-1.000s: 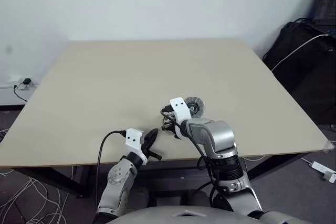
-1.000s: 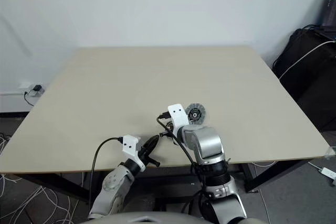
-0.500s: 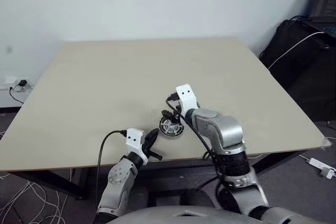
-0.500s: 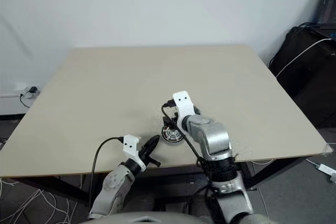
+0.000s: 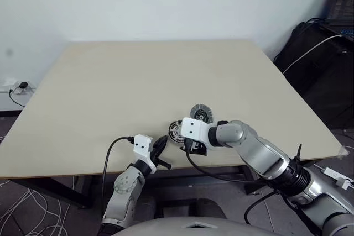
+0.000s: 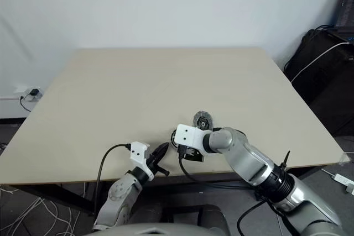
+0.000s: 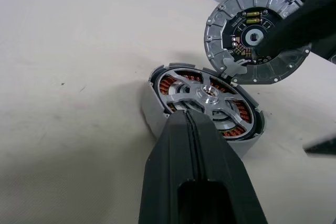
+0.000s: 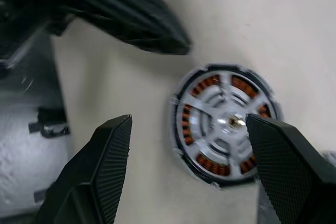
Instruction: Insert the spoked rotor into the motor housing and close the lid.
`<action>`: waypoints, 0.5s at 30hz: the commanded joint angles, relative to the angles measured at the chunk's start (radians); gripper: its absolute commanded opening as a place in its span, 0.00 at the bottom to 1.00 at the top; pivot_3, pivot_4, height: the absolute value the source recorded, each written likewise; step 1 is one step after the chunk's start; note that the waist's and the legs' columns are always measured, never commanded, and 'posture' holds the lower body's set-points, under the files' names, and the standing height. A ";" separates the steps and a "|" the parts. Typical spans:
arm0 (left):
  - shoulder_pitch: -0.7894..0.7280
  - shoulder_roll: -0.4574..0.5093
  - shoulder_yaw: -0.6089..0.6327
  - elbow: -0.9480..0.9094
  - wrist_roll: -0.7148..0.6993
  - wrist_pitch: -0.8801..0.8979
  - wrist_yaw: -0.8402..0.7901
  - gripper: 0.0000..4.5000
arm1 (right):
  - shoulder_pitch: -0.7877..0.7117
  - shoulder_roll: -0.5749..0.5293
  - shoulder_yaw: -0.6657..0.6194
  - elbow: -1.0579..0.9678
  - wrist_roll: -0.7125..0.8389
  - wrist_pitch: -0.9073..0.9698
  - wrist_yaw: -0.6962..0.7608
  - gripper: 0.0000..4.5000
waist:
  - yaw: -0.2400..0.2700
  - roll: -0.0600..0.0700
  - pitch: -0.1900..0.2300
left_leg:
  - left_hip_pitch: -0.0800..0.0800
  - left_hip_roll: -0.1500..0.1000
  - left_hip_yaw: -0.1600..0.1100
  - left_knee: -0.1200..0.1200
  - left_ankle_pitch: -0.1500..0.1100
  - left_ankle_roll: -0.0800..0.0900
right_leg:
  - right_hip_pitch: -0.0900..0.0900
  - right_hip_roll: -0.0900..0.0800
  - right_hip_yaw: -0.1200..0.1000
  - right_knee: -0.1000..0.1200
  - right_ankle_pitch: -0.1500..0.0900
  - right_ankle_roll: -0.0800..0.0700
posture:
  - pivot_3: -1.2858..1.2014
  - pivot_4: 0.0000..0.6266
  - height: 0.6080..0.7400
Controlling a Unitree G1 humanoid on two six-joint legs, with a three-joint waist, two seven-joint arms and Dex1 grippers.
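The motor housing (image 5: pixel 177 131) lies near the table's front edge, its copper windings showing. The spoked rotor (image 7: pixel 207 95) sits inside it, silvery spokes over the windings, also seen as the rotor (image 8: pixel 228 121). The lid (image 5: pixel 201 113) lies just beyond the housing, ribbed face up, its rim meeting the housing's rim in the left wrist view (image 7: pixel 247 35). My right gripper (image 5: pixel 194 146) hovers by the housing's right side, open, with nothing between its fingers (image 8: pixel 113 150). My left gripper (image 5: pixel 161 144) is shut and empty, pointing at the housing from the near left.
The beige table (image 5: pixel 138 81) stretches far back and to both sides. Its front edge runs right under both grippers. Black bags with a white cable (image 5: pixel 315 48) stand on the floor at the right. A power strip (image 5: pixel 337 176) lies below.
My right gripper has opened and drawn back from the housing, rolling over as its elbow swung out to the right. The housing with the rotor now shows uncovered. The left arm kept still.
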 commanded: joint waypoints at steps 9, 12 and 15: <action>-0.007 -0.010 -0.004 -0.050 -0.009 -0.015 0.006 0.00 | -0.042 0.076 0.024 0.143 -0.083 -0.046 0.016 0.62 | 0.018 0.000 0.000 | 0.000 0.000 0.000 0.001 0.000 0.000 | 0.000 0.000 -0.001 0.000 0.000 0.000 | 0.52 0.00 1.00; -0.006 -0.010 -0.002 -0.047 -0.009 -0.019 0.006 0.00 | -0.043 0.090 0.019 0.192 -0.098 -0.056 0.017 0.40 | 0.020 0.000 0.000 | 0.000 0.000 0.000 0.001 0.000 0.000 | 0.000 -0.001 -0.001 0.000 0.000 0.000 | 0.52 0.00 1.00; -0.004 -0.009 0.000 -0.044 -0.010 -0.023 0.006 0.00 | -0.037 0.092 0.015 0.212 -0.104 -0.060 0.026 0.18 | 0.020 0.000 0.000 | -0.001 0.000 0.000 0.001 0.000 0.000 | 0.000 -0.001 -0.001 0.000 0.000 0.000 | 0.52 0.00 1.00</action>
